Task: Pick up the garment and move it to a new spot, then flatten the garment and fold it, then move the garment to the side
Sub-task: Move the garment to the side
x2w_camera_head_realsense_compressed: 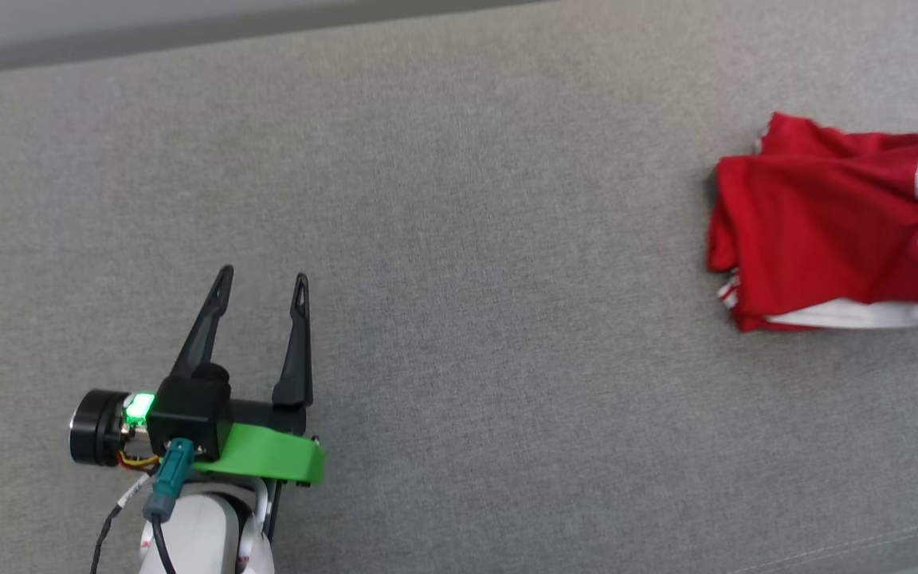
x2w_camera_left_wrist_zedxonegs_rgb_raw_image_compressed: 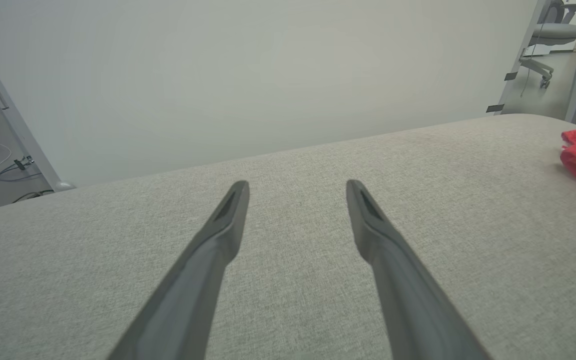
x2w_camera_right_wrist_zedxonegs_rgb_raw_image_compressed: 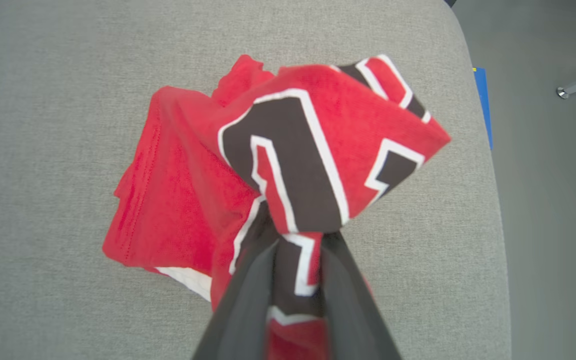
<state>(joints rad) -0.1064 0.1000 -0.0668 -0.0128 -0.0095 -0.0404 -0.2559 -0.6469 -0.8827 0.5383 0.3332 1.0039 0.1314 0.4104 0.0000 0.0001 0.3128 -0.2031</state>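
1. Right gripper (x2w_camera_right_wrist_zedxonegs_rgb_raw_image_compressed: 299, 248) clenched on a fold of the shirt (x2w_camera_right_wrist_zedxonegs_rgb_raw_image_compressed: 178, 200).
2. Shirt bunched on the grey cushion (x2w_camera_head_realsense_compressed: 459, 239), at its right end.
3. Left gripper (x2w_camera_head_realsense_compressed: 264, 276) spread wide, empty, well apart from shirt.

Head overhead; wrists close; common garment (x2w_camera_head_realsense_compressed: 817, 239)

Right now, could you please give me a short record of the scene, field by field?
surface: grey upholstered pad
garment: red jersey with black-and-white lettering, bunched in layers near the pad's right end
left: left gripper open, empty, over bare pad, well apart from the jersey
right: right gripper shut on the jersey, pinching its lettered part
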